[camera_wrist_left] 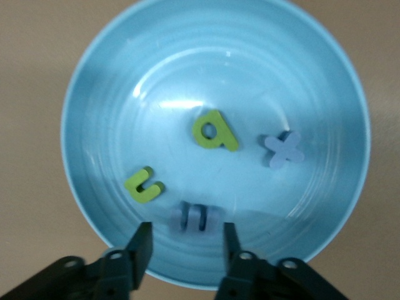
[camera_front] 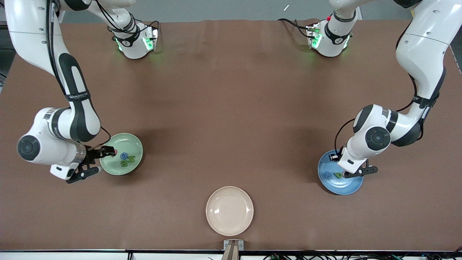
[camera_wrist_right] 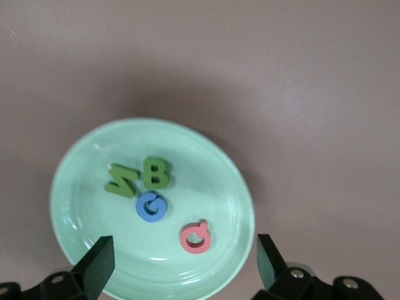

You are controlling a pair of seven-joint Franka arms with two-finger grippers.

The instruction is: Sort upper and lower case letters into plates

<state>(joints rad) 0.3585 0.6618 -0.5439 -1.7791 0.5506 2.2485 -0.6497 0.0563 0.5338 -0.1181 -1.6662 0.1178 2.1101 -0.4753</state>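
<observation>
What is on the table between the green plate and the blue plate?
Nothing: bare brown table runs from the green plate to the blue plate in the front view. The beige plate sits nearer the camera.

High front view looking down across whole table (camera_front: 231, 90), left wrist view close above blue plate (camera_wrist_left: 94, 94), right wrist view close above green plate (camera_wrist_right: 69, 181), both plates also in front view

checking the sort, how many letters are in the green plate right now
4, all in the green plate under the open right gripper: a green N beside a green B, a blue G touching both, and a pink Q lying apart. None looks hidden.
</observation>
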